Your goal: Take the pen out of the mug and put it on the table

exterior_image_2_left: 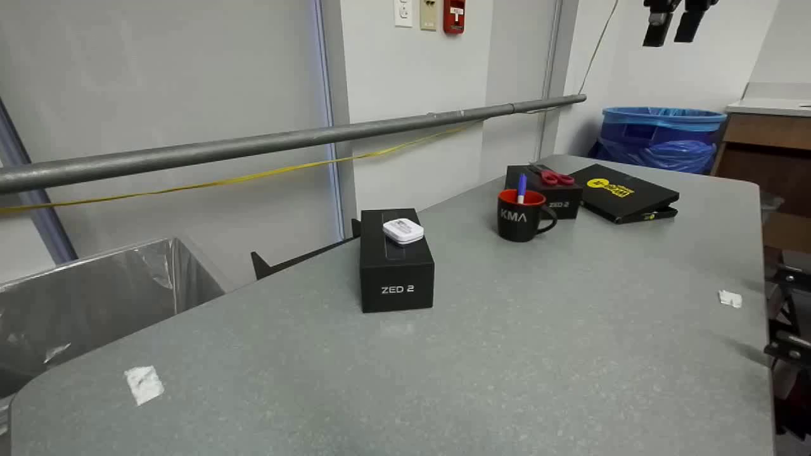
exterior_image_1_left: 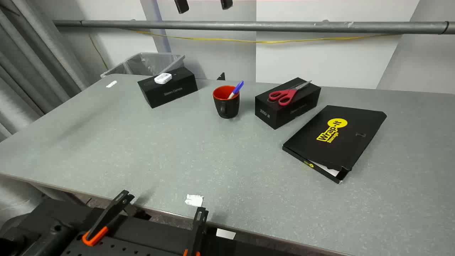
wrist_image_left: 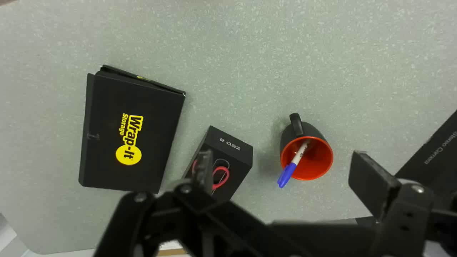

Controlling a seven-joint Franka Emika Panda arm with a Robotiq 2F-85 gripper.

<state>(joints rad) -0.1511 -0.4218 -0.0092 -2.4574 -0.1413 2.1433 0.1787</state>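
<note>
Boxes (exterior_image_1_left: 289,108) flank mug (exterior_image_1_left: 231,106), gaps between

In an exterior view, I looked down across the tabletop (exterior_image_1_left: 160,153) toward the wall (exterior_image_1_left: 320,60) at twelve o'clock. In an exterior view, I faced along the tabletop's length, my pincer (exterior_image_2_left: 670,38) at two o'clock. My wrist view looked steeply down, nearer the mug (wrist_image_left: 311,159) that all three shared.

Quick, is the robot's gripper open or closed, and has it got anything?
Gripper: open, holding nothing; the pen is in the mug.
</note>
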